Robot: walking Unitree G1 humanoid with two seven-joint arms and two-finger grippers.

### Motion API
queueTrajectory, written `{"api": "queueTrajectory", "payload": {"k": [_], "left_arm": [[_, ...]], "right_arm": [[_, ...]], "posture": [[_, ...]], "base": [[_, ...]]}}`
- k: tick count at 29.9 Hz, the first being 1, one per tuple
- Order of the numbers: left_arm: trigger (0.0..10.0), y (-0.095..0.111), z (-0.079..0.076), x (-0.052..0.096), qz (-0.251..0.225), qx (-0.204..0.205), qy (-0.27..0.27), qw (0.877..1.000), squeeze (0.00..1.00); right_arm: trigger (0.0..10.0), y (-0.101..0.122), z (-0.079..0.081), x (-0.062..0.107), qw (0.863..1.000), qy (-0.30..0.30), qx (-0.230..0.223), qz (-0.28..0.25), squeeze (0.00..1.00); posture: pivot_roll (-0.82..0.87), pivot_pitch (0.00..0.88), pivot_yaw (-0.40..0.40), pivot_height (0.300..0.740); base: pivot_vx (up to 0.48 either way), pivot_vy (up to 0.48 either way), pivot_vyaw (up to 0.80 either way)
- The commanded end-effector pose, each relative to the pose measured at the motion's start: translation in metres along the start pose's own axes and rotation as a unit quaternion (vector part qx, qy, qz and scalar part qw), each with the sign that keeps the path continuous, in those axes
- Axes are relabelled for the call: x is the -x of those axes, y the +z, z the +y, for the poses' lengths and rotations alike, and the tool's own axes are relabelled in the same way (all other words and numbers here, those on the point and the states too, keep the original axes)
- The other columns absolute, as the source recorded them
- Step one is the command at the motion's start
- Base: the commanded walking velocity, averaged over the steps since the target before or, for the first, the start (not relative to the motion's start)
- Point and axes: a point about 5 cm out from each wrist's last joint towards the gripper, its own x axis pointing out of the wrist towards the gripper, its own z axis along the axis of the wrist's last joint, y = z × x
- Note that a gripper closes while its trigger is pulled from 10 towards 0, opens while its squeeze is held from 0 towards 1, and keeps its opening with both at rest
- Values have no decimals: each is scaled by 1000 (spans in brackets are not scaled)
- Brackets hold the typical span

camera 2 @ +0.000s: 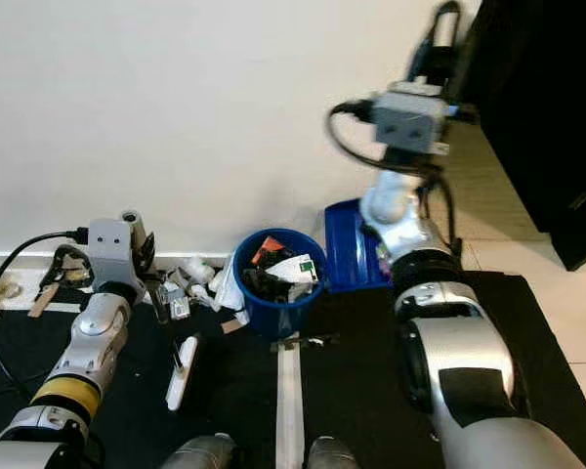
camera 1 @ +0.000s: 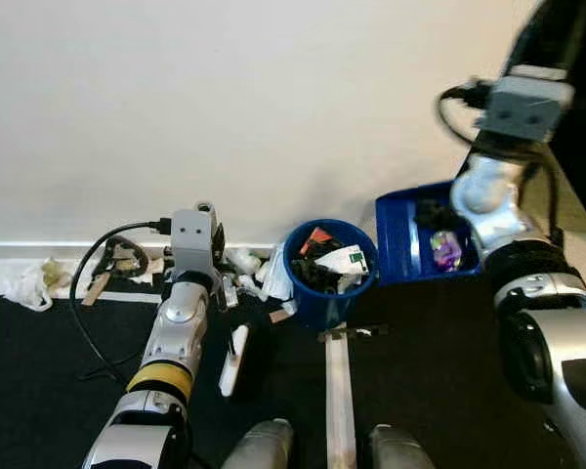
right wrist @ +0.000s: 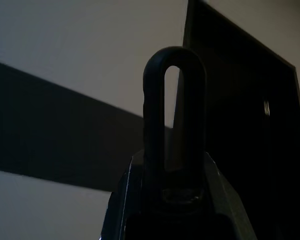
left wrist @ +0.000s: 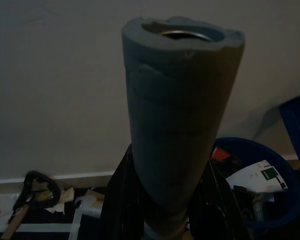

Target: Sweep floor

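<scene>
no writing readable on the blue bin's (camera 1: 327, 283) scraps.

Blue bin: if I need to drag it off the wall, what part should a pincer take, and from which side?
Blue bin: pinch its thin near rim from above, one finger inside. Litter crowds its left, the blue dustpan its right. The left pincer grips a grey foam handle, the right pincer a black looped handle; free one first.

Grey foam handle (left wrist: 182, 125) between fingers (left wrist: 117, 200)
</scene>
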Motion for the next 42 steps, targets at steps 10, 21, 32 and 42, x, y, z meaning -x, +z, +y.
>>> {"api": "queueTrajectory", "payload": {"k": [10,21,32,42], "left_arm": [[10000,6,4,-1,-19,-7,10,1000,0],[10000,1,6,4,-18,-4,20,1000,0],[10000,1,9,5,-19,-4,29,999,0],[10000,1,11,5,-21,-5,34,999,0]], "right_arm": [[10000,30,34,-17,997,-6,-7,-79,0],[10000,52,74,6,988,73,-24,-131,0],[10000,69,96,19,985,84,-65,-136,0],[10000,83,109,30,978,102,-96,-155,0]], "posture": [[50,0,-56,740],[55,6,-81,740],[61,4,-91,740],[66,2,-93,740]], "base": [[0,0,0],[0,0,0],[0,0,0],[0,0,0]]}}
